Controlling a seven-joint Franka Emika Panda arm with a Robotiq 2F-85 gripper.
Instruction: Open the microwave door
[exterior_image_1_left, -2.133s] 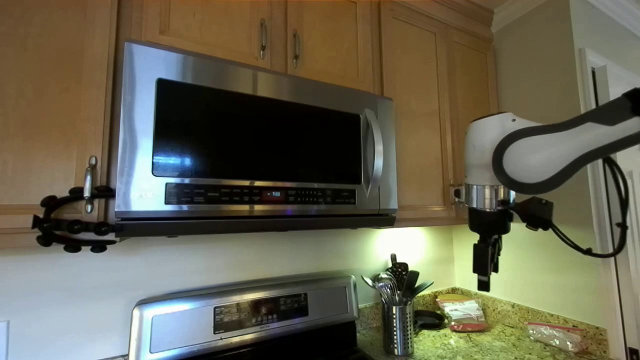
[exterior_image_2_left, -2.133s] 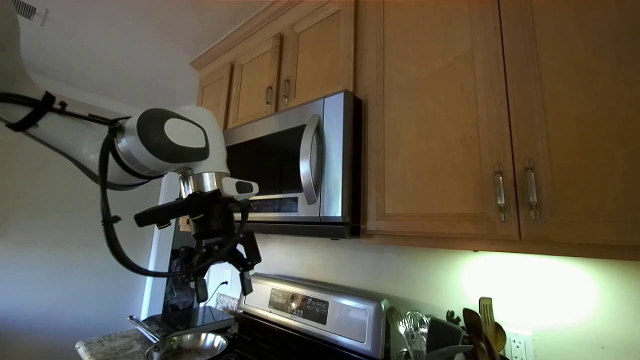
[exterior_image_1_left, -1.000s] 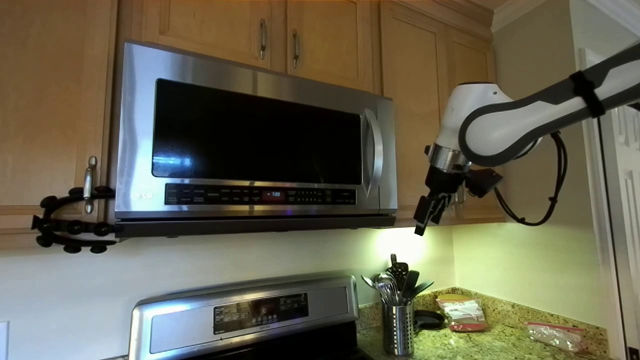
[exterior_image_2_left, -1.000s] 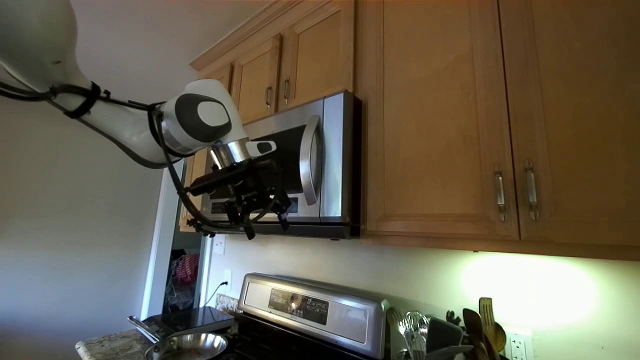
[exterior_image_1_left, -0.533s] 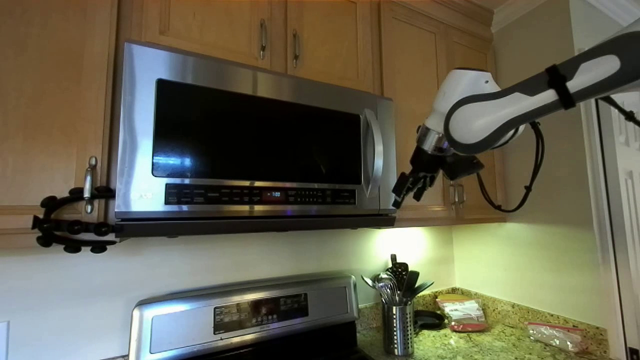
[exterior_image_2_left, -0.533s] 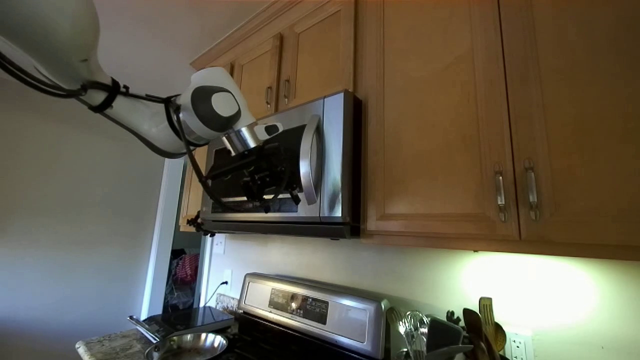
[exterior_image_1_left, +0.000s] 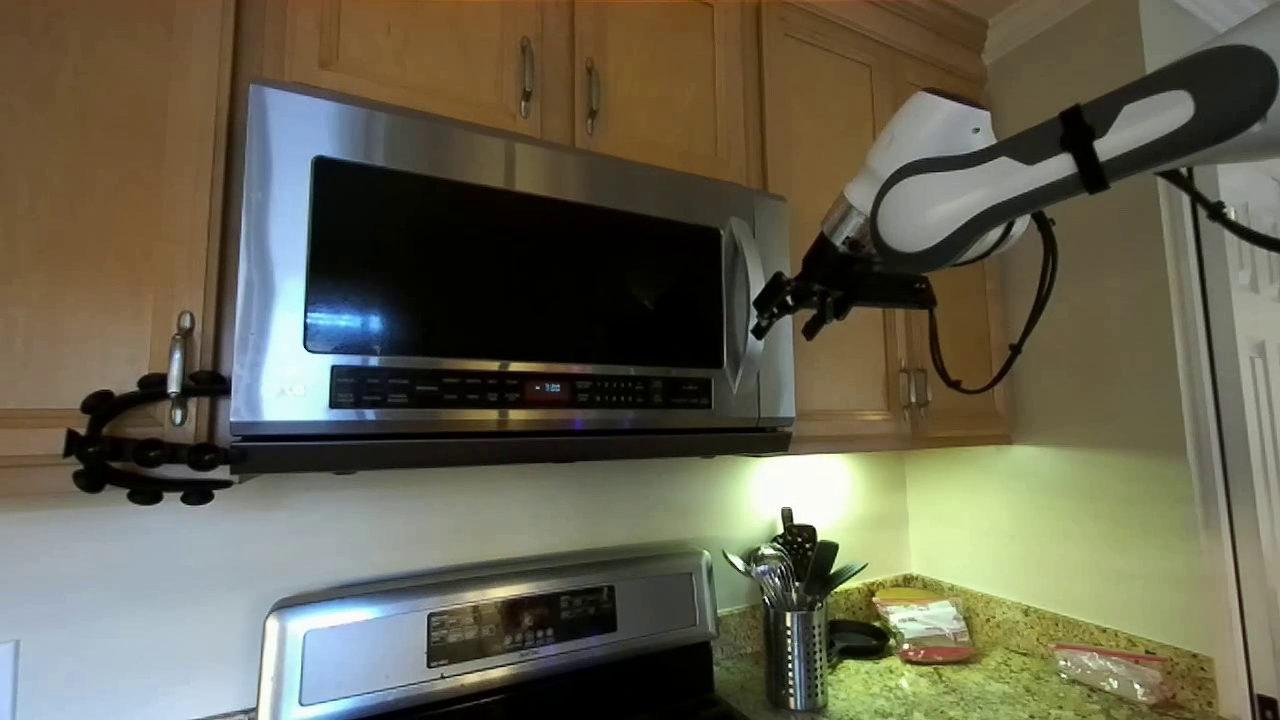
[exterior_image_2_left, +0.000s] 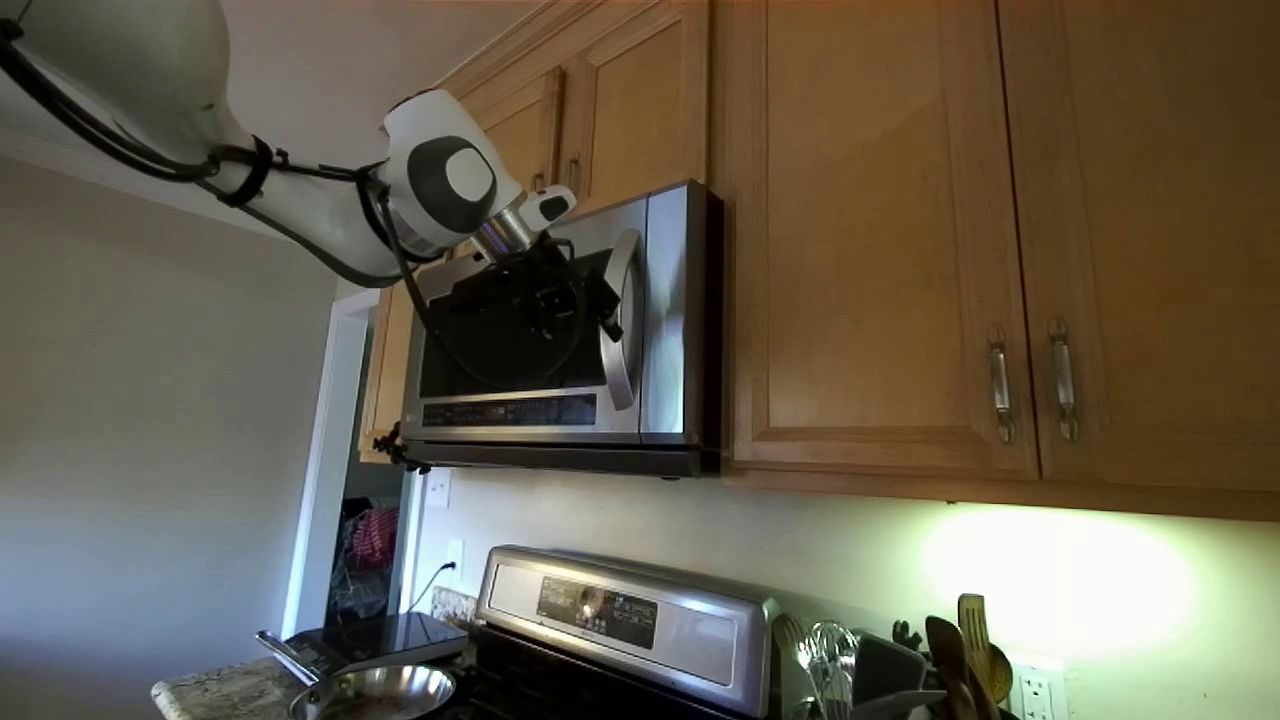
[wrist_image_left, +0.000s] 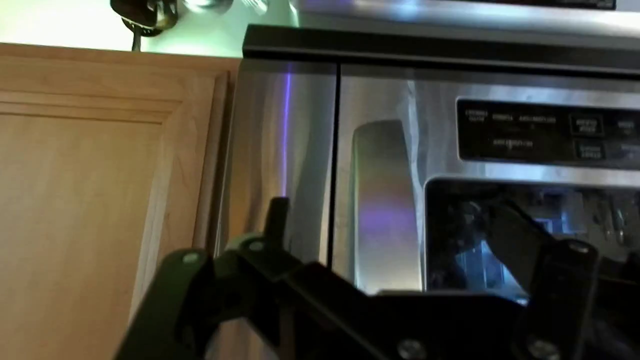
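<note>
The microwave door (exterior_image_1_left: 510, 265) is shut, a steel frame with a dark glass window. It also shows in an exterior view (exterior_image_2_left: 570, 375), partly behind my arm, and in the upside-down wrist view (wrist_image_left: 465, 210). Its curved steel handle (exterior_image_1_left: 752, 290) stands upright at the window's end; it also shows in the wrist view (wrist_image_left: 385, 210). My gripper (exterior_image_1_left: 785, 328) is open and tilted toward the handle, its fingertips overlapping the handle's edge in that view. In the wrist view the gripper (wrist_image_left: 422, 235) has widely spread fingers with the handle visible between them. Contact cannot be told.
Wooden cabinets (exterior_image_1_left: 830, 230) stand above and beside the microwave. Below are the stove's control panel (exterior_image_1_left: 520, 625), a utensil holder (exterior_image_1_left: 797, 650) and a pan (exterior_image_2_left: 375, 690). A black curved object (exterior_image_1_left: 150, 455) sits at the microwave's far end.
My gripper has risen and moved toward the door handle, turning from pointing down to pointing at the microwave. The door has not moved.
</note>
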